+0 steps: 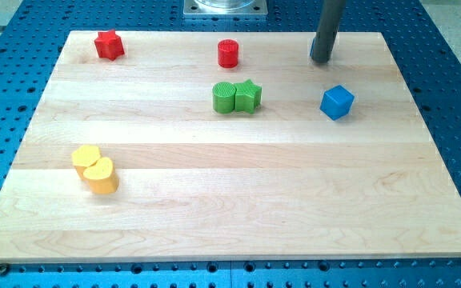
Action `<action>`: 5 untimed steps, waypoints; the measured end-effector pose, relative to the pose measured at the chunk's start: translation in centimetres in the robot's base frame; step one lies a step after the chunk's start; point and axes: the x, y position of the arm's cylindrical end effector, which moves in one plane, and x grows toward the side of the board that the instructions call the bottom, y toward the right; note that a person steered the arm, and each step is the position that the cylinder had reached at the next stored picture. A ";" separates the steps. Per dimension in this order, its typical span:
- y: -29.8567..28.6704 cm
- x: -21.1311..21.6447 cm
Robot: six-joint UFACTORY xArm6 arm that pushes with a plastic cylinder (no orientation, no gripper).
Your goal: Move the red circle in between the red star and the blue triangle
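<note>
Red circle (228, 53) is sitting near the desk's (214, 216) top edge, with the red star (109, 45) well off to the view's left and a blue block (337, 102), looking more like a cube, off to the right. It's looking like a small, light, stiff puck that's probably going to slide easily, so pushing square on its side is the way. No gripper here, nothing held; my tip (321, 59) is resting on the desk right of the circle, touching no block.
</note>
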 end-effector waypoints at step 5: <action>-18.2 1.8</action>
